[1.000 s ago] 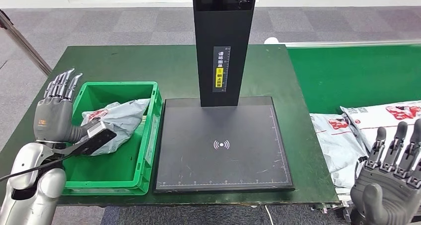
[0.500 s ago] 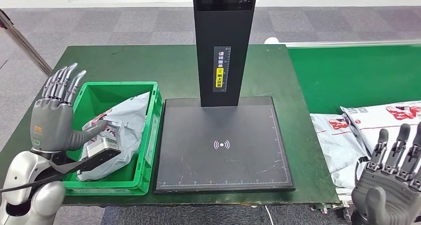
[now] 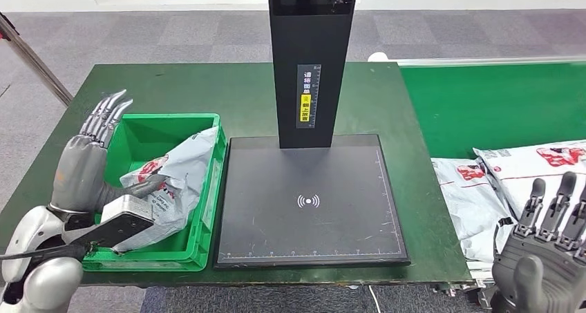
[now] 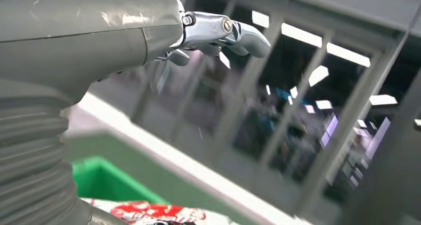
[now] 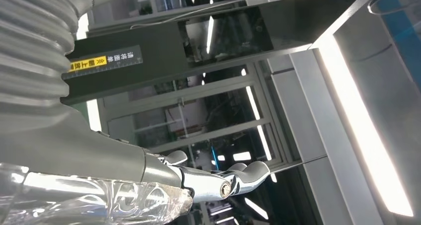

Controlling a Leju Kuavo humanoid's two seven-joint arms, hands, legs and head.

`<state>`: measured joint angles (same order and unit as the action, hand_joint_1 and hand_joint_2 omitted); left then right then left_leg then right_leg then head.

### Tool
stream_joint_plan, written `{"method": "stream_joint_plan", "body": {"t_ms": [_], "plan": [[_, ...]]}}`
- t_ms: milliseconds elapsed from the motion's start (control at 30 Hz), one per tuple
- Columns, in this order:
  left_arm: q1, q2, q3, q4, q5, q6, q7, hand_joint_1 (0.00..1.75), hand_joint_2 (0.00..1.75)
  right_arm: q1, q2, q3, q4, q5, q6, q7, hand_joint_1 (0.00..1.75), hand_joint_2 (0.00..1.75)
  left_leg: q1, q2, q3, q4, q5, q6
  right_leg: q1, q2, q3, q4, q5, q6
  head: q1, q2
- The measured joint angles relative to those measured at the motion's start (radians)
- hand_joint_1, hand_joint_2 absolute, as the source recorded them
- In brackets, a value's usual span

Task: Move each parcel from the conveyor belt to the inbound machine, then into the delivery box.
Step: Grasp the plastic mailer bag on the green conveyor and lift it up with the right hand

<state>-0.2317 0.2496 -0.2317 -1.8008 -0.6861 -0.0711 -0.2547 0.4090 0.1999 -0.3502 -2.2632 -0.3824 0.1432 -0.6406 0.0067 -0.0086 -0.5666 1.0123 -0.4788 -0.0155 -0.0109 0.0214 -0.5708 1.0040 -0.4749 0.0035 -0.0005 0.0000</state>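
A grey parcel [image 3: 176, 182] with red print lies in the green delivery box [image 3: 207, 220], leaning on the wall nearest the machine. My left hand [image 3: 86, 164] stands over the box's outer wall, fingers spread upward, thumb reaching toward the parcel; it grips nothing. In the left wrist view that hand [image 4: 99, 31] is raised above the parcel [image 4: 159, 212] and the box [image 4: 99, 183]. My right hand [image 3: 546, 258] is low at the near right, fingers apart and empty, just in front of two parcels [image 3: 477, 202] [image 3: 542, 161] on the conveyor belt [image 3: 497, 106]. The right wrist view shows this hand [image 5: 149, 170] empty.
The inbound machine's black scan plate [image 3: 307, 199] lies bare in the middle of the green table [image 3: 207, 85], with its black pillar [image 3: 311, 64] rising behind it. The pillar [image 5: 174, 51] with its yellow label also appears in the right wrist view. Grey floor lies beyond the table.
The parcel has shifted in the box and now leans on its right wall. My left hand has tilted rightward with fingers spread. My right hand has stayed where it was.
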Motion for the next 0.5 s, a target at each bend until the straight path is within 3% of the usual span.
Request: {"method": "stream_joint_plan", "body": {"t_ms": [233,500], "plan": [[-0.062,-0.02,0.032,0.12,0.165,-0.102,0.034,0.0,1.75,-0.051,-0.001,0.005,0.014,0.023,-0.07,0.027,0.0,1.75,0.0,0.0,0.0,0.0,0.0,0.0,0.0,0.0,0.001,0.0,0.0,0.0,0.0,0.0],[-0.092,-0.042,0.074,0.277,0.217,-0.111,0.026,0.0,1.75,-0.105,-0.01,0.022,0.06,0.032,-0.097,0.036,0.0,1.75,0.0,-0.002,0.0,0.0,0.0,0.0,0.0,-0.001,0.001,0.0,0.0,0.0,0.0,0.0]]}}
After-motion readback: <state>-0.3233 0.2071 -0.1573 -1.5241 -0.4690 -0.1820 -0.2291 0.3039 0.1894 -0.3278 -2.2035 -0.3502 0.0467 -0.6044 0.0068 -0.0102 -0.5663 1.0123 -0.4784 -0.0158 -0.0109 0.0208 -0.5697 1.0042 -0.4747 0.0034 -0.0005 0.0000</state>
